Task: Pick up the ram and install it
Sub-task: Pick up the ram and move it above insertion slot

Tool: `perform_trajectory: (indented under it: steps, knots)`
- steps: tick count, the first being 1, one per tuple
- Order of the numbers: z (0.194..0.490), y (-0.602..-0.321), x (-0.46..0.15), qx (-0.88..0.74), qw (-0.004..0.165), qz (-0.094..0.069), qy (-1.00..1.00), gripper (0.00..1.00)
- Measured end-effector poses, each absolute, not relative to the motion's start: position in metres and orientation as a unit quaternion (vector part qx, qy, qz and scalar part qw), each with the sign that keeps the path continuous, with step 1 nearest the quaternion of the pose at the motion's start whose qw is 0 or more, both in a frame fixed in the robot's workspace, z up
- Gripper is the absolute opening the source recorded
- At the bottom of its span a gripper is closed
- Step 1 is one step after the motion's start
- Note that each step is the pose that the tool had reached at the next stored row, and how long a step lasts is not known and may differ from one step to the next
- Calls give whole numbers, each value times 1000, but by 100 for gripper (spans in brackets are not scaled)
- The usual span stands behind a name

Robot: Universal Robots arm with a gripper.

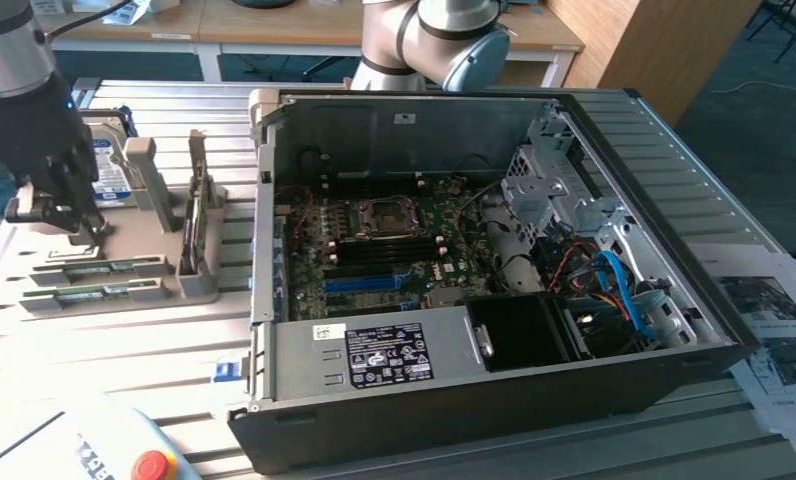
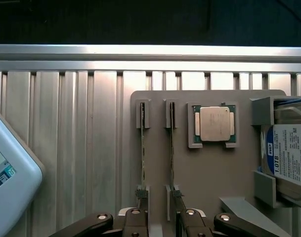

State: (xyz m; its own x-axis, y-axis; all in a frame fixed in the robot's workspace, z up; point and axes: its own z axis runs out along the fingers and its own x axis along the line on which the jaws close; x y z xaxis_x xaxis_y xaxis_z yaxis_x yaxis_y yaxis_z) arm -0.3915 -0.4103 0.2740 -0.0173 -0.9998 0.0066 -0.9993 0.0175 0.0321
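**Q:** How does the gripper (image 2: pixel 162 220) stand?

**A:** Spread and holding nothing. Its fingers (image 2: pixel 135 222) hang over one end of the holder (image 2: pixel 209 182); whether they touch it cannot be told.

**Q:** Where is the ram?

**A:** The ram (image 2: pixel 171 148) stands on edge in a holder slot, running lengthwise away from the gripper. A twin (image 2: pixel 143 153) stands parallel in the next slot, with a narrow gap between them. The near ends of both lie close by the fingers.

**Q:** What lies farther out on the holder?

**A:** Beside the ram, away from the twin, a processor (image 2: pixel 215 123) sits in a square recess. Past it a drive (image 2: pixel 288 158) stands in brackets at the holder's edge.

**Q:** And open room?

**A:** On the twin's side the holder's edge gives onto bare slatted table (image 2: pixel 66 148), free as far as a pendant (image 2: pixel 7 182). At the holder's far edge a rail crosses. In the exterior view an open case (image 1: pixel 665 230) stands just beside the holder, its board (image 1: pixel 371 250) exposed.
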Motion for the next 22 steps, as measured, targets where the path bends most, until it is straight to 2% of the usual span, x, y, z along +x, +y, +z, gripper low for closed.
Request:
perform_trajectory:
  steps: [22]
  knots:
    - [269,-421,-392,701,13,-9,-713,31]
